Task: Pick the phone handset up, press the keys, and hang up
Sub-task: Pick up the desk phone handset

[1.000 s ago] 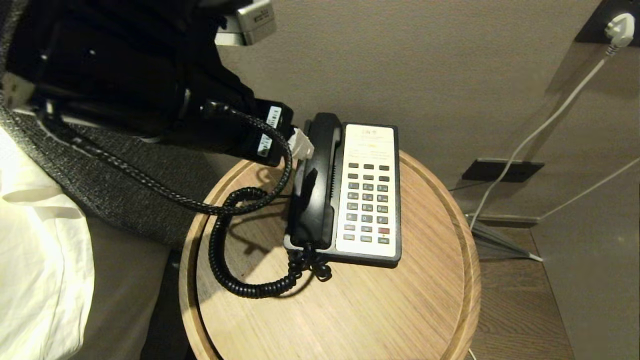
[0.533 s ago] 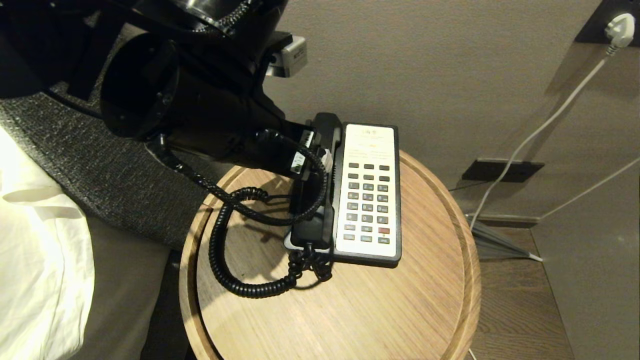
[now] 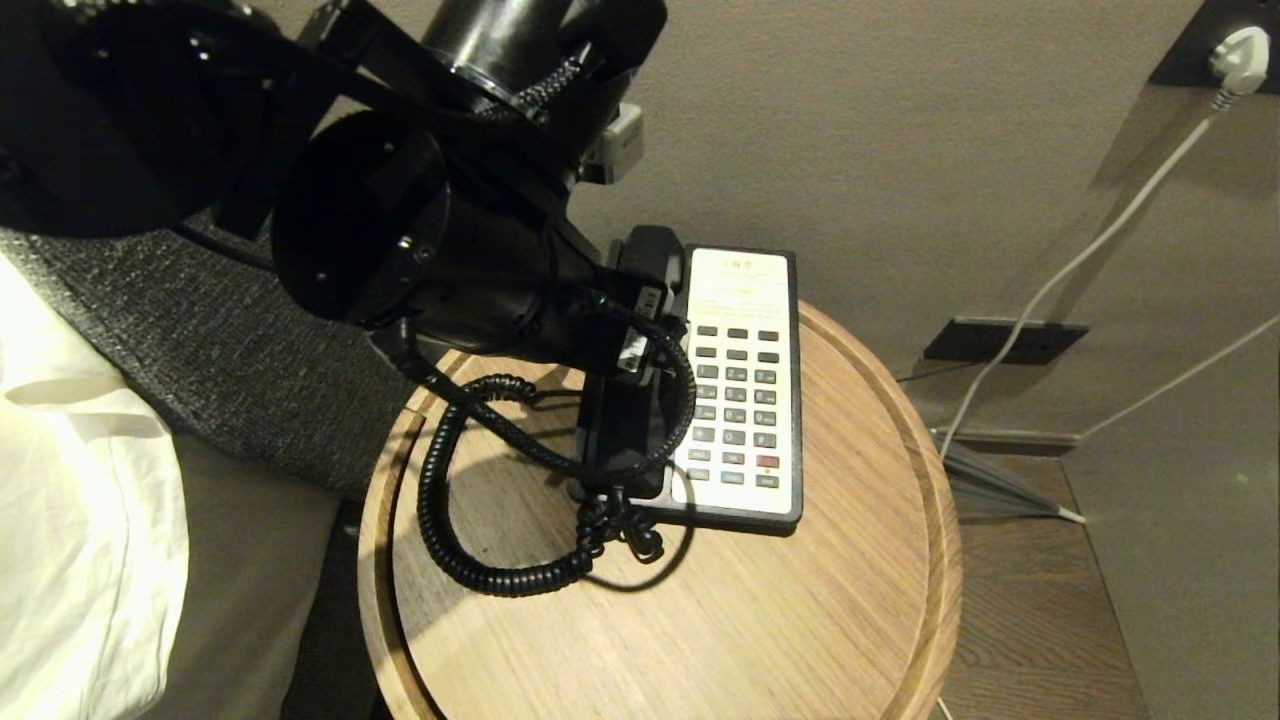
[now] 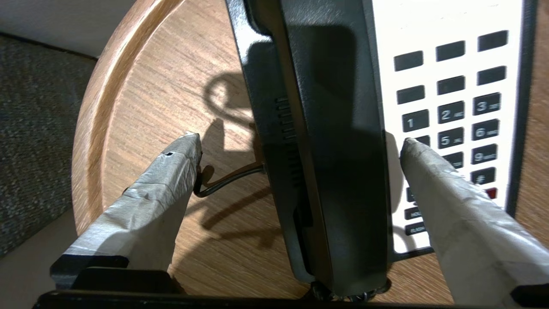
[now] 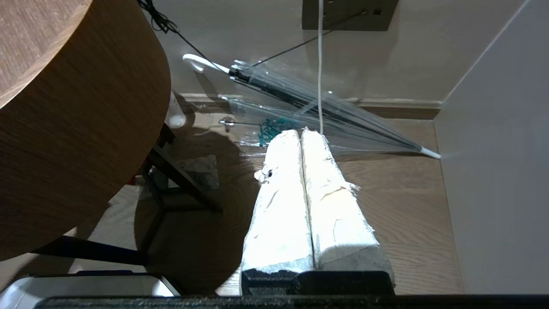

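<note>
The black phone handset (image 3: pixel 622 440) lies in its cradle on the left side of the black-and-cream phone base (image 3: pixel 742 290), on the round wooden table (image 3: pixel 760 620). My left arm reaches over it and hides its middle in the head view. In the left wrist view my left gripper (image 4: pixel 300 146) is open wide, one taped finger (image 4: pixel 171 171) over the wood and the other over the keys (image 4: pixel 454 111), straddling the handset (image 4: pixel 339 150) with gaps on both sides. The coiled cord (image 3: pixel 440 500) loops on the table left of the phone. My right gripper (image 5: pixel 302 134) is shut and empty, low beside the table.
A thin black line cord (image 4: pixel 227 182) leaves the base's side near my left finger. A bed with a grey blanket (image 3: pixel 200 370) and white sheet (image 3: pixel 80 520) adjoins the table's left. A white cable (image 3: pixel 1090 250) hangs on the wall. A clear umbrella (image 5: pixel 309 98) lies on the floor.
My left arm has moved down, from beside the handset's far end to over its middle, now hiding it in the head view. The phone and cord have stayed put.
</note>
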Controlling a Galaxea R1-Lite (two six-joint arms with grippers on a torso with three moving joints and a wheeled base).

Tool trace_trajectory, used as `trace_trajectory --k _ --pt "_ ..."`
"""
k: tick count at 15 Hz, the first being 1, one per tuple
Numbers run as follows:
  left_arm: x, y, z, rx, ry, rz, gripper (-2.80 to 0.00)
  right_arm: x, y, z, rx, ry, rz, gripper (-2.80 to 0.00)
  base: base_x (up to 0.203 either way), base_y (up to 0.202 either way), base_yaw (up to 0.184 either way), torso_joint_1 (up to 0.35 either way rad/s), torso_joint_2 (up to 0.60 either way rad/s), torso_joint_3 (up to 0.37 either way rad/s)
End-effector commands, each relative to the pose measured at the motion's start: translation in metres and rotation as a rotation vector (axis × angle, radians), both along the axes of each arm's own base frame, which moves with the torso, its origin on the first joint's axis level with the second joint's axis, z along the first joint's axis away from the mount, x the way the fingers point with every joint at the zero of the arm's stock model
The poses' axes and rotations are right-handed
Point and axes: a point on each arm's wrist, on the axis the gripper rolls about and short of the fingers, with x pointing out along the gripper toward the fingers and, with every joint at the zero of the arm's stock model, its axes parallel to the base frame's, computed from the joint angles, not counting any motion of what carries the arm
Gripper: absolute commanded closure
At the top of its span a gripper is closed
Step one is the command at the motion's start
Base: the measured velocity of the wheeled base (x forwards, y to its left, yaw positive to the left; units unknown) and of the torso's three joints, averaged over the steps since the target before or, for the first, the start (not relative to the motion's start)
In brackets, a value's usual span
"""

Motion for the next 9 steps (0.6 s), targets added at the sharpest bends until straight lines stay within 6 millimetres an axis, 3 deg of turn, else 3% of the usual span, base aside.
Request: trace_trajectory --k 1,9 --pt "0.001 -0.003 -0.003 0.015 0.002 0.011 -2.80 0.002 0.000 -0.006 0.000 0.019 0.000 0.00 0.000 0.000 0.000 0.000 0.00 0.000" --pt "-0.002 -0.019 -0.012 -0.031 0.021 0.051 -2.80 0.002 0.000 -0.005 0.000 0.019 0.000 0.00 0.000 0.000 0.000 0.000 0.00 0.000"
